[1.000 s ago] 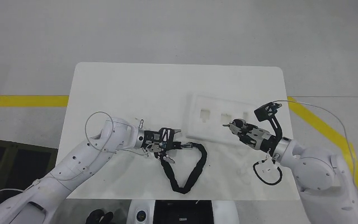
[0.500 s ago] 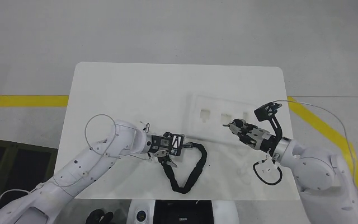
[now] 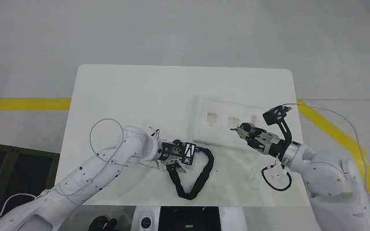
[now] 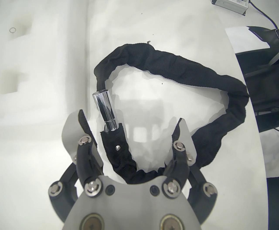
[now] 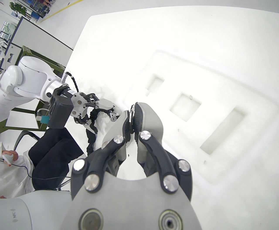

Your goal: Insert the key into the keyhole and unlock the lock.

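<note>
A black cloth-sleeved chain lock (image 3: 199,170) lies looped on the white table near its front edge. Its shiny silver cylinder (image 4: 105,111) sticks out of one sleeve end. My left gripper (image 4: 130,118) is open and low over that end, with the sleeve and the cylinder's base between its fingers, close to one finger (image 4: 84,124). My right gripper (image 5: 132,115) hovers over the foam tray, shut on a small metal key (image 5: 131,118). From above, the left gripper (image 3: 186,151) sits at the chain's upper left and the right gripper (image 3: 238,128) is well to its right.
A white foam tray (image 3: 254,112) with three rectangular recesses lies right of centre, between the two arms. The table's front edge (image 3: 231,203) runs just past the chain loop. A small grey box (image 4: 231,2) with a cable lies on the floor beyond the table.
My left arm has slid right along the table, bringing its open gripper over the lock's cylinder end. The right arm and the key have stayed still.
</note>
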Motion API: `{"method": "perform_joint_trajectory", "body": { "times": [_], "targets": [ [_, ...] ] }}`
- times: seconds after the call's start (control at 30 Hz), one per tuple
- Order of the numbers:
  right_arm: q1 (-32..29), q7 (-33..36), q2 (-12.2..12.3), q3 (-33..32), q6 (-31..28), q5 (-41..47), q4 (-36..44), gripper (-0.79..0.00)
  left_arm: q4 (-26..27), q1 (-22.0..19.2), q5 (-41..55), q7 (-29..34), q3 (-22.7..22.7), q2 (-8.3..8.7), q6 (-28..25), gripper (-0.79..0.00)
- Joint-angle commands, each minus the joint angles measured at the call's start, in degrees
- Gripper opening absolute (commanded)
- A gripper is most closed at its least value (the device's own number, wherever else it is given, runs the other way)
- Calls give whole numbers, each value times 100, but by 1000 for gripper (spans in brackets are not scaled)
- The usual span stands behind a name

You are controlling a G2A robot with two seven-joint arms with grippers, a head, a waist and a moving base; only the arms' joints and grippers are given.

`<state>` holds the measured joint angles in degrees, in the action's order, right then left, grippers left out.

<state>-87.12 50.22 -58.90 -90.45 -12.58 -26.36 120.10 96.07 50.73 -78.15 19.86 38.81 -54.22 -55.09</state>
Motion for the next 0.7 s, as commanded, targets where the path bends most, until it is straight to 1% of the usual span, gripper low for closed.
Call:
{"method": "perform_joint_trajectory", "body": {
  "times": [0.0,0.17,0.27,0.3,0.43,0.5,0.67],
  "targets": [
    [0,0,0,0,0,0,0,-785,-7,-19,21,68,-35,-23,-14,-135],
    [0,0,0,0,0,0,0,-785,-50,-107,46,190,-100,-92,27,-114],
    [0,0,0,0,0,0,0,-785,-88,-165,52,274,-121,-133,97,-117],
    [0,0,0,0,0,0,0,-785,-99,-187,44,319,-125,-145,122,-132],
    [0,0,0,0,0,0,0,-785,-140,-247,73,466,-167,-194,131,-243],
    [0,0,0,0,0,0,0,-785,-165,-263,106,541,-199,-218,129,-271],
    [0,0,0,0,0,0,0,-785,-198,-312,128,706,-255,-277,175,-265]
  ]
}}
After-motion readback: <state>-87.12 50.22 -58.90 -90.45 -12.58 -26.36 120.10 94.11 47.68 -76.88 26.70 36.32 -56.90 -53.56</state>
